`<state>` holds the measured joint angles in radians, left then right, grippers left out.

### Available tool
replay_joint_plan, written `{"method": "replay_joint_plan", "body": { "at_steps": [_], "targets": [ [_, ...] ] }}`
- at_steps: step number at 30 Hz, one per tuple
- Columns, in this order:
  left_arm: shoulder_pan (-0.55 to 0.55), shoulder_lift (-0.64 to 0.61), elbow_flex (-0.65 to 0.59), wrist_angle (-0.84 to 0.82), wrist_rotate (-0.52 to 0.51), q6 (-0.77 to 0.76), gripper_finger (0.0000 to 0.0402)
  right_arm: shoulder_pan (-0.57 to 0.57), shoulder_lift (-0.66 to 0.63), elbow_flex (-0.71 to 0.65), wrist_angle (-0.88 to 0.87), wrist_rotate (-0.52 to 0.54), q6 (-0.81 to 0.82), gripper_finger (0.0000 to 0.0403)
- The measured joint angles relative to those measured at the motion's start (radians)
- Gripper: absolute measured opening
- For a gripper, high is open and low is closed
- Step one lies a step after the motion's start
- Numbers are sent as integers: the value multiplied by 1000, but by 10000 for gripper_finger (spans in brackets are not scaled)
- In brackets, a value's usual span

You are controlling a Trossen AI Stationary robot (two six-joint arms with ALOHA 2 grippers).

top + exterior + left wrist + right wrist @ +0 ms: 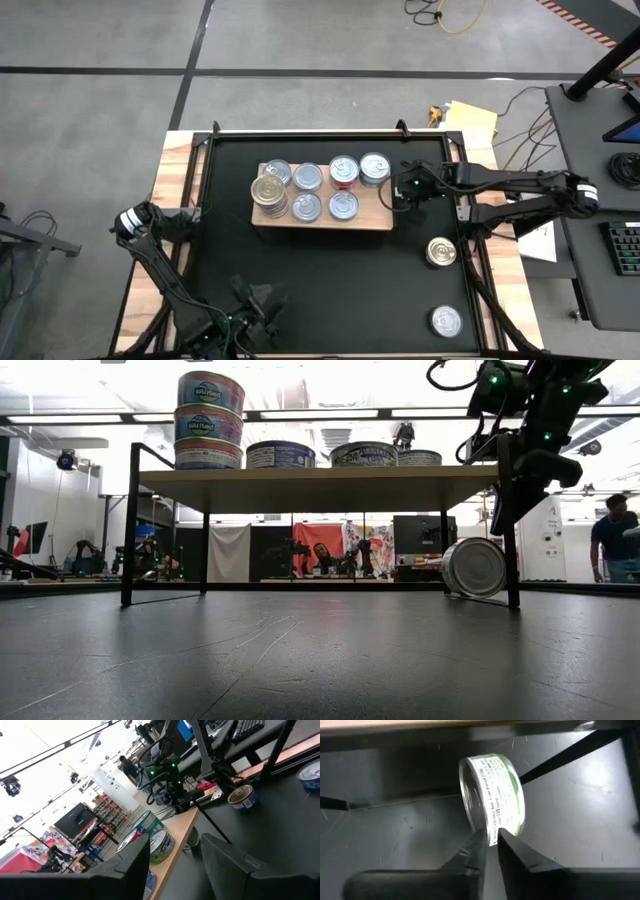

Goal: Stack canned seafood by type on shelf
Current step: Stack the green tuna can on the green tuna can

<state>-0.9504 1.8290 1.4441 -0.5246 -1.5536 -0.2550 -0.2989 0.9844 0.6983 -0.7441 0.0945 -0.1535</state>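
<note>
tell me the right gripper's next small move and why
Probably spread the right gripper wider first. Its fingers stand almost together right at the tipped can, which lies on its side on the black mat by the shelf. Set like that, they cannot straddle the can, so widening likely comes before any closing on it.

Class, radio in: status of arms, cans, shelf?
Left gripper: jaws open, idle. Right gripper: jaws near shut at tipped can by shelf. Three cans loose on mat.
</note>
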Motion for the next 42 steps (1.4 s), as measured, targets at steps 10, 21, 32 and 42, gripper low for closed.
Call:
{"method": "replay_joint_plan", "body": {
  "at_steps": [10,21,32,42],
  "targets": [
    [0,0,0,-25,0,-23,162,-25,20,-1,44,7,-35,207],
    [-1,0,0,-33,1,-35,162,-25,106,2,109,10,-82,293],
    [-1,0,0,-38,1,-47,162,-29,132,2,120,1,-82,276],
    [-1,0,0,-40,3,-53,162,-29,137,-2,114,-27,-55,249]
  ]
}}
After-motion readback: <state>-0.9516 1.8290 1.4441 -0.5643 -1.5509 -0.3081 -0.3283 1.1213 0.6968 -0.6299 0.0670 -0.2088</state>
